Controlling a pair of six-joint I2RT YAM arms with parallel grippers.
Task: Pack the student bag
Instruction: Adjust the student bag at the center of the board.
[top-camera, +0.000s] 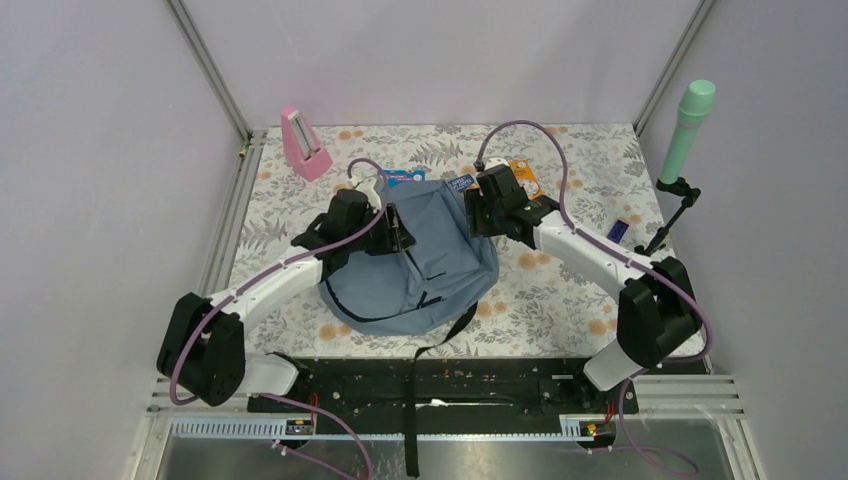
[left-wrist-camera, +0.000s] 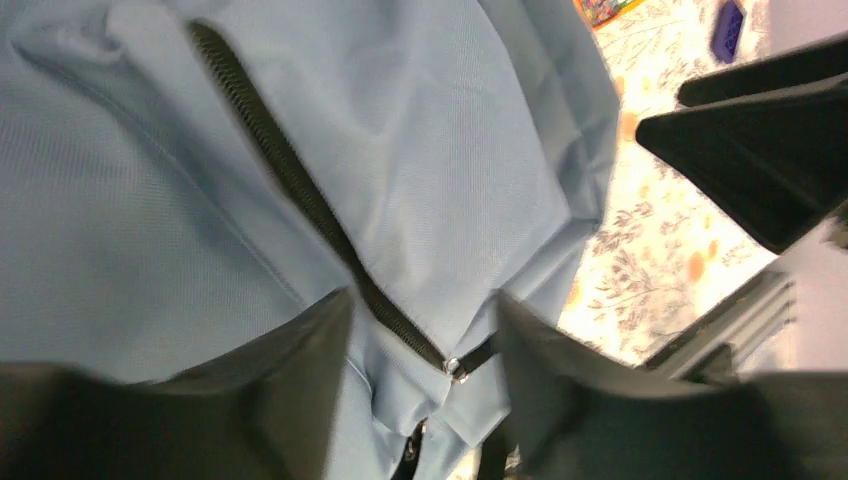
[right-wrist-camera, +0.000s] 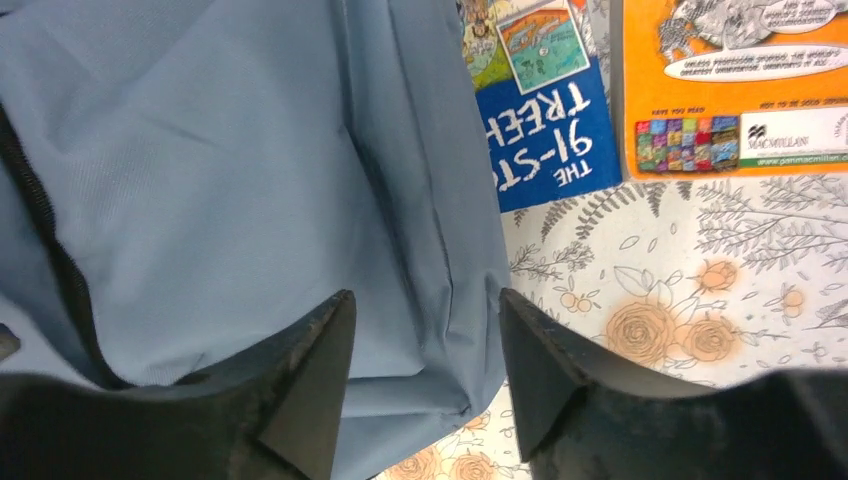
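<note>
The student bag (top-camera: 420, 262), a grey-blue backpack, lies flat in the middle of the floral table, one black strap trailing over the near edge. My left gripper (top-camera: 396, 236) hovers over its left side. In the left wrist view the left gripper (left-wrist-camera: 425, 330) is open, its fingers either side of the bag's (left-wrist-camera: 420, 150) black zipper (left-wrist-camera: 290, 175) and metal slider (left-wrist-camera: 456, 368). My right gripper (top-camera: 472, 212) is at the bag's upper right edge. In the right wrist view the right gripper (right-wrist-camera: 427, 310) is open, straddling the bag's (right-wrist-camera: 220, 180) seam edge without pinching it.
Behind the bag lie a blue book (right-wrist-camera: 545, 130), an orange book (right-wrist-camera: 740, 85) and another blue book (top-camera: 404, 175). A pink wedge-shaped object (top-camera: 303, 143) stands at the back left. A green cylinder (top-camera: 690, 125) on a black stand and a small dark-blue item (top-camera: 619, 230) are at the right.
</note>
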